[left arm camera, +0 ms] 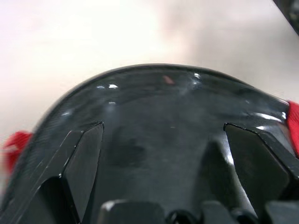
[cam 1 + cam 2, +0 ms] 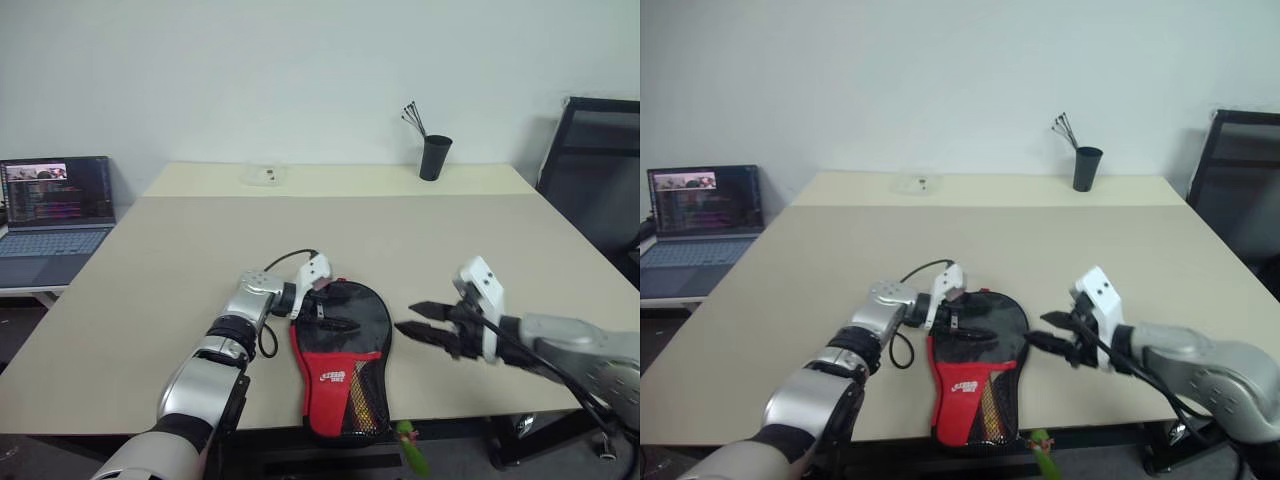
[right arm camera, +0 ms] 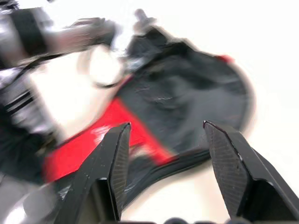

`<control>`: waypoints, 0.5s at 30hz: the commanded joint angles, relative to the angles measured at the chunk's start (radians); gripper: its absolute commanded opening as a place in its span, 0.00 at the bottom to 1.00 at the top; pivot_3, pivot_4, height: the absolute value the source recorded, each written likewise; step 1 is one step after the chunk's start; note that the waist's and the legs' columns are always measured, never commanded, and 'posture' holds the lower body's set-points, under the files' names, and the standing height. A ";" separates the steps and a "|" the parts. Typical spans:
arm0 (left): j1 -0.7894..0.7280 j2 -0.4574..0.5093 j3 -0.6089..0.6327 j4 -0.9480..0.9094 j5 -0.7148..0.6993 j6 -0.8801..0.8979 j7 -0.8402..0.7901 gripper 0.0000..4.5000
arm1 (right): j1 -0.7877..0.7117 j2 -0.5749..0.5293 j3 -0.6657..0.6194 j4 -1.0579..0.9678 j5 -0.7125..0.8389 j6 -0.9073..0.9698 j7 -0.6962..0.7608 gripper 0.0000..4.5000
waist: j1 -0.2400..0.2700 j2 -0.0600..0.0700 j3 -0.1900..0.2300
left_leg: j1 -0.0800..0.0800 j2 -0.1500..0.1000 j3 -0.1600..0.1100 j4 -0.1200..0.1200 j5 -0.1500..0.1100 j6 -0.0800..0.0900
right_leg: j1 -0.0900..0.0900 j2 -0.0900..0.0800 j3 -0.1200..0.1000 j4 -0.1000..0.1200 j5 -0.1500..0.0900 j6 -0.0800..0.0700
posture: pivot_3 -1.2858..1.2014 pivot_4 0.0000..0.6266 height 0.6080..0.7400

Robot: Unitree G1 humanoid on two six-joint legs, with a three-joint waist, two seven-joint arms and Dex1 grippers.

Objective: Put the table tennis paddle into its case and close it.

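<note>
The case [image 2: 340,360] lies flat near the table's front edge. It is black fabric with a red panel, a white logo and a mesh pocket, and its narrow end points toward me. A green tag [image 2: 410,446] hangs off that end. My left gripper [image 2: 340,312] is open, its fingers [image 1: 79,163] spread over the case's round black end [image 1: 159,112]. My right gripper [image 2: 406,318] hovers just right of the case, pointing at it, open with nothing between its fingers [image 3: 229,158]. The case [image 3: 187,98] lies ahead of it. The table tennis paddle is hidden.
The beige table [image 2: 200,240] stretches far back. A black cup with sticks [image 2: 434,155] and a small clear item [image 2: 265,176] stand at its far side. An open laptop [image 2: 55,205] sits on a lower surface to the left. A black chair [image 2: 600,170] stands at right.
</note>
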 commanded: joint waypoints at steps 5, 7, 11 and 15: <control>0.109 0.154 0.112 -0.323 -0.137 0.230 0.002 1.00 | -0.213 0.159 0.088 0.322 -0.277 -0.127 0.139 0.61 | -0.009 0.001 0.001 | -0.009 -0.001 0.002 0.001 0.000 0.000 | -0.011 0.003 0.003 0.004 0.000 0.000 | 0.52 0.24 1.00; 0.176 0.194 0.125 -0.421 -0.154 0.281 0.016 1.00 | -0.269 0.221 0.110 0.434 -0.348 -0.174 0.168 0.61 | -0.015 0.002 0.001 | -0.008 0.000 0.003 0.002 0.000 0.000 | -0.013 0.003 0.003 0.008 0.000 0.000 | 0.52 0.24 1.00; 0.289 0.234 0.154 -0.617 -0.208 0.391 0.066 1.00 | -0.331 0.339 0.122 0.612 -0.451 -0.245 0.210 0.61 | -0.013 0.002 0.002 | -0.008 0.001 0.002 0.002 0.000 0.000 | -0.013 0.003 0.002 0.012 -0.001 -0.001 | 0.52 0.24 1.00; 0.373 0.249 0.171 -0.764 -0.251 0.470 0.125 1.00 | -0.350 0.437 0.124 0.741 -0.532 -0.299 0.237 0.61 | -0.002 0.002 0.002 | -0.008 0.001 0.002 0.003 0.000 0.000 | -0.013 0.001 0.002 0.014 -0.001 -0.001 | 0.52 0.24 1.00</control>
